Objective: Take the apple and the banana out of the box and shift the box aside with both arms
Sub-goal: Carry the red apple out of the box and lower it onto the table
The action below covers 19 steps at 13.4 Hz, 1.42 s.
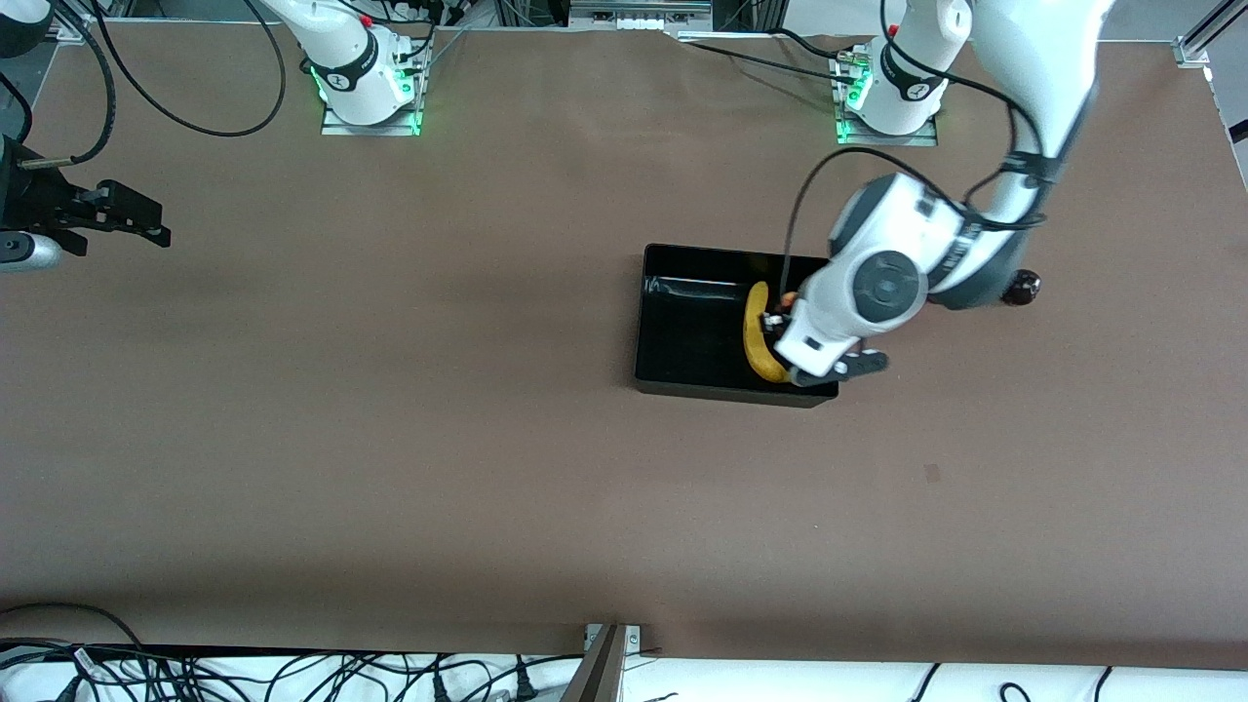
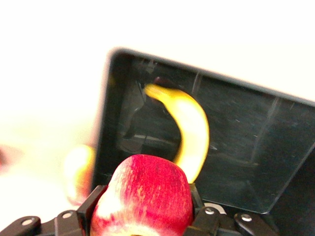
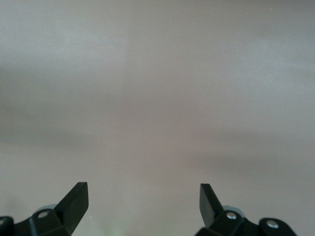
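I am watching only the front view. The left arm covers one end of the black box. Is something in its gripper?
Observer: Yes. In the left wrist view the left gripper is shut on the apple, over the box.
Operator: Is the banana already inside the box?
Observer: Yes, the banana lies on the box floor, below the apple.
Operator: And the right gripper, at the edge of my view, does it carry anything?
Observer: No. The right wrist view shows the right gripper open and empty over bare table; that arm waits.
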Motion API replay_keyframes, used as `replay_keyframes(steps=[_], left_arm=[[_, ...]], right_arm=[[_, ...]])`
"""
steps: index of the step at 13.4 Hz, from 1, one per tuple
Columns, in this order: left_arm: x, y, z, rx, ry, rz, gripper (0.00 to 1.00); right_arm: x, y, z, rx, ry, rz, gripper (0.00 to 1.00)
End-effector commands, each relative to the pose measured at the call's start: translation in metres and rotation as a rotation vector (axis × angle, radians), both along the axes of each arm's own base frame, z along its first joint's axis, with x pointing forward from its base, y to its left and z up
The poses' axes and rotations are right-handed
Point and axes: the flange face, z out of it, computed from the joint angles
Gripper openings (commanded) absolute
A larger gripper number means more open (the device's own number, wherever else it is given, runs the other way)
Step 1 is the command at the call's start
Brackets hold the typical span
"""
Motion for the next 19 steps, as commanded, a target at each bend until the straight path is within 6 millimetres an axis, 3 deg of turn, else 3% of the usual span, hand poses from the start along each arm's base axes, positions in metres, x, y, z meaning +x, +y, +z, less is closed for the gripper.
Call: replay_keyframes(steps=[1, 2, 4, 6, 8, 12, 15, 17, 19], left_arm=[[0.032, 0.092, 0.001, -0.053, 0.006, -0.143, 0.0], [0.04, 0.13, -0.004, -0.056, 0.001, -0.184, 0.0], [0.058, 0.184, -0.011, -0.069, -0.027, -0.272, 0.0], [0.07, 0.218, -0.017, -0.078, -0.104, -0.34, 0.0], [0.078, 0.237, -0.033, -0.073, -0.153, -0.377, 0.0], [0.099, 0.243, -0.084, -0.058, -0.303, -0.392, 0.0], [0.103, 0.243, -0.123, -0.046, -0.342, -0.39, 0.0], [0.101, 0.246, -0.144, 0.007, -0.331, -0.446, 0.0], [0.099, 0.249, -0.153, 0.061, -0.311, -0.486, 0.03]], right_arm=[[0.0, -0.003, 0.003, 0.013, 0.004, 0.001, 1.0], [0.0, -0.003, 0.003, 0.013, 0.004, 0.001, 1.0], [0.0, -0.003, 0.003, 0.013, 0.004, 0.001, 1.0], [0.0, -0.003, 0.003, 0.013, 0.004, 0.001, 1.0], [0.0, -0.002, 0.003, 0.013, 0.004, 0.003, 1.0], [0.0, -0.004, 0.003, 0.013, 0.004, 0.001, 1.0], [0.0, -0.004, 0.003, 0.015, 0.003, 0.001, 1.0], [0.0, -0.004, 0.003, 0.015, 0.003, 0.001, 1.0], [0.0, -0.004, 0.003, 0.015, 0.003, 0.003, 1.0]])
